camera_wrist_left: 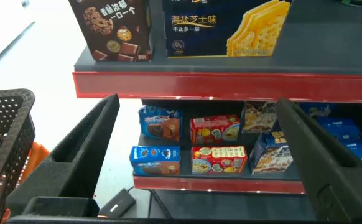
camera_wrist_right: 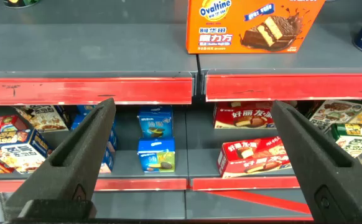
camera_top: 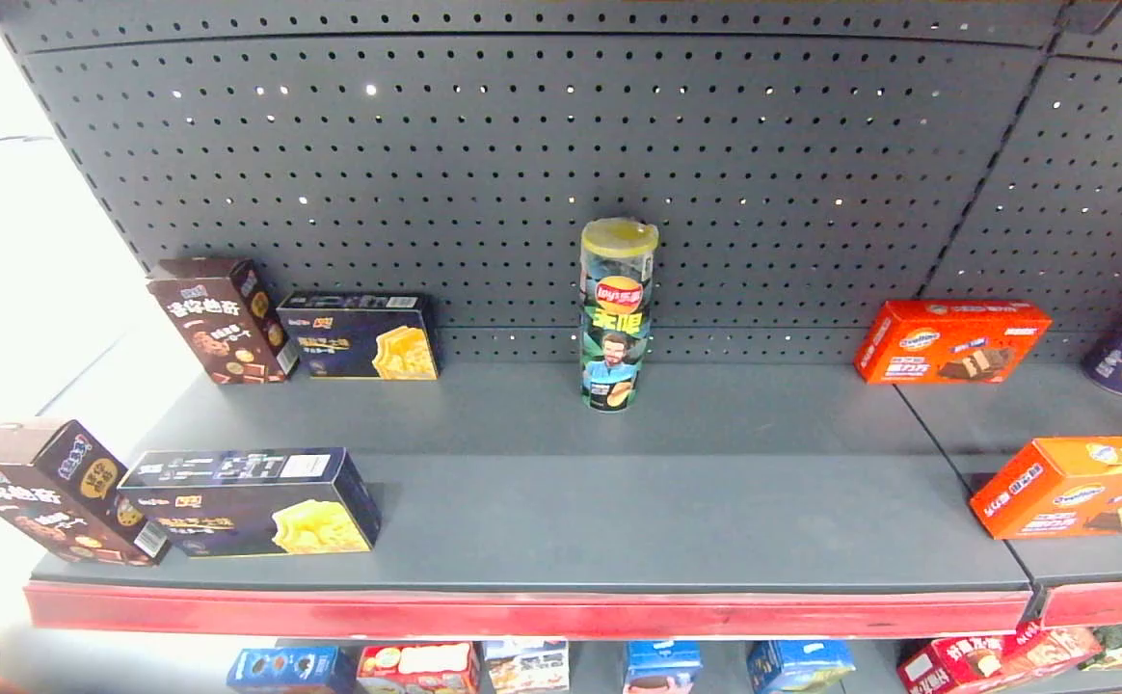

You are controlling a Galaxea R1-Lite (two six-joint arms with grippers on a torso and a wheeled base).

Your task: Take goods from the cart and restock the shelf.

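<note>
The grey shelf [camera_top: 619, 520] is standing partly stocked, boxes [camera_top: 262, 501] sitting at both ends. The black cart basket [camera_wrist_left: 7, 124] is sitting beside the left hand [camera_wrist_left: 198, 102]. Left hand and right hand [camera_wrist_right: 194, 104] are both gaping wide, holding nothing. A chip can [camera_top: 617, 313] is standing upright mid-shelf, near the back.

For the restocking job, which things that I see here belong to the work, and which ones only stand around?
Belong to the job:
- shelf
- black mesh basket, probably the cart
- left pincer and right pincer, both open and empty

Only standing around, already stocked:
- chip can
- orange box at the back
- cracker box at the front
- red box on the lower shelf
</note>
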